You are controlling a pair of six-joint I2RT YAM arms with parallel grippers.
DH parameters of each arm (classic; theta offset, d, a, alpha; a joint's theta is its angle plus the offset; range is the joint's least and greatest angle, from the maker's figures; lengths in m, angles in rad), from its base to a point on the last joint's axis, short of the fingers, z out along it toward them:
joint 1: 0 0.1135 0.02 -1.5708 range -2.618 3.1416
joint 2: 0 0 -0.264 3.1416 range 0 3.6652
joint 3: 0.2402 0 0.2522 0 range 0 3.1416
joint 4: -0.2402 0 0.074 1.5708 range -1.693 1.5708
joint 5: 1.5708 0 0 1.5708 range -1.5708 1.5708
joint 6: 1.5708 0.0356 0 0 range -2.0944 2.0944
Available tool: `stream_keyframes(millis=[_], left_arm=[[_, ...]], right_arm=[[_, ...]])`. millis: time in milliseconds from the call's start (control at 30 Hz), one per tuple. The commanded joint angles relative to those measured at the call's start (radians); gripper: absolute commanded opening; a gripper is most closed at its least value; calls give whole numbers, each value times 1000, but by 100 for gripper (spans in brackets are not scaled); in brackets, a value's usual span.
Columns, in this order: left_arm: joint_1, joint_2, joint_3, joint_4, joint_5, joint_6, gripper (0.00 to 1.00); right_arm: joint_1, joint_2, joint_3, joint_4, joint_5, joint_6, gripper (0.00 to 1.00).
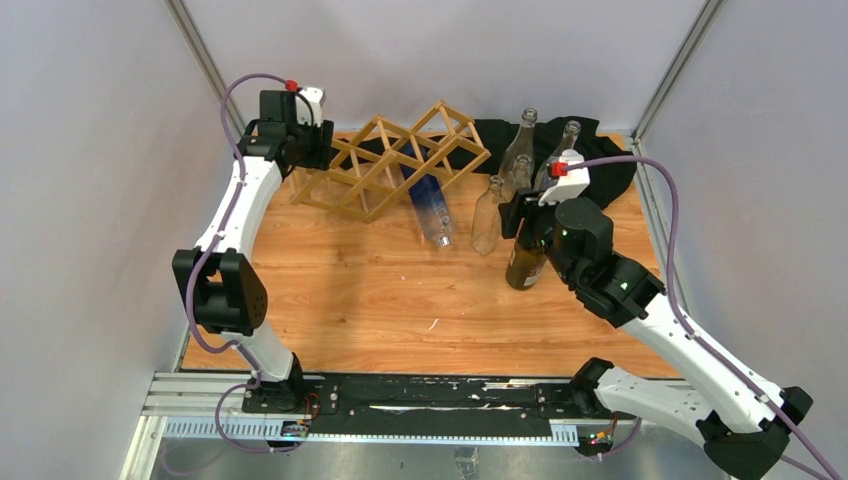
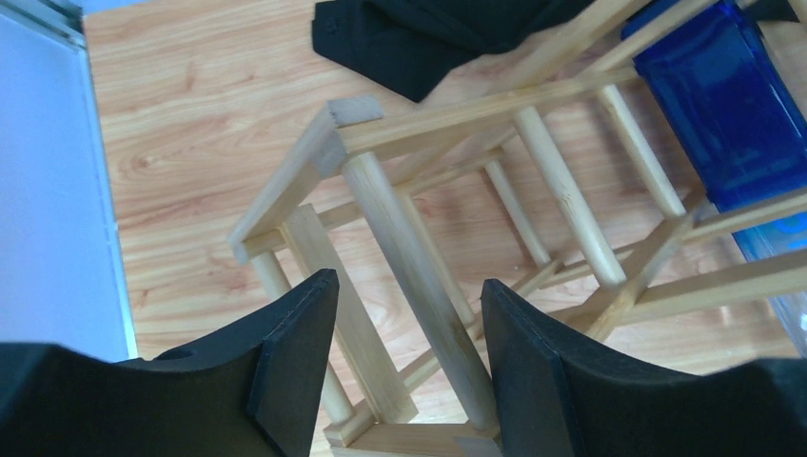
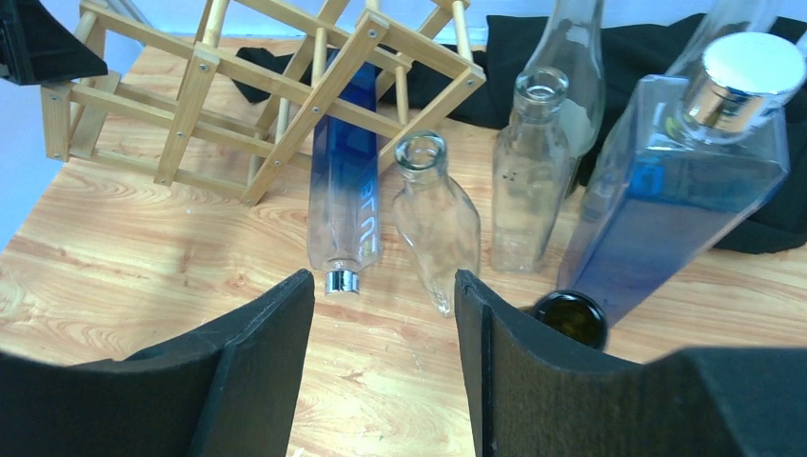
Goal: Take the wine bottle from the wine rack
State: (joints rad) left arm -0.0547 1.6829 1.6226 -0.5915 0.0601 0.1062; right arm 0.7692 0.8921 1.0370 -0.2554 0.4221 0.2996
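The wine rack (image 1: 395, 160), a light wooden lattice, stands at the back left of the table. A blue wine bottle (image 1: 430, 205) lies slanted in one of its openings, its silver-capped neck (image 3: 342, 280) resting on the table toward the near side. My left gripper (image 1: 315, 145) is at the rack's left end. In the left wrist view its fingers (image 2: 533, 371) are open at an end dowel and slat of the rack (image 2: 419, 267). My right gripper (image 3: 381, 286) hovers open over bare wood, near the bottle's cap, with nothing between its fingers.
Several upright bottles cluster at the right: a small clear one (image 3: 438, 219), a taller clear one (image 3: 528, 181), a square blue one (image 3: 666, 181) and a dark one (image 1: 525, 262) right beside my right fingers. A black cloth (image 1: 600, 160) lies behind them.
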Motion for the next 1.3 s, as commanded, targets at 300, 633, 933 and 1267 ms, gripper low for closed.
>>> stream_keyframes(millis=[300, 633, 933, 1267], left_arm=[[83, -56, -48, 64, -154, 184, 61], [139, -104, -49, 25, -123, 295, 72], [138, -186, 48, -119, 81, 258, 100], [139, -368, -39, -158, 250, 182, 100]], right_arm=[[71, 132, 65, 31, -56, 36, 65], [101, 347, 100, 88, -162, 148, 87], [115, 700, 216, 193, -199, 288, 92], [91, 991, 378, 246, -196, 326, 96]])
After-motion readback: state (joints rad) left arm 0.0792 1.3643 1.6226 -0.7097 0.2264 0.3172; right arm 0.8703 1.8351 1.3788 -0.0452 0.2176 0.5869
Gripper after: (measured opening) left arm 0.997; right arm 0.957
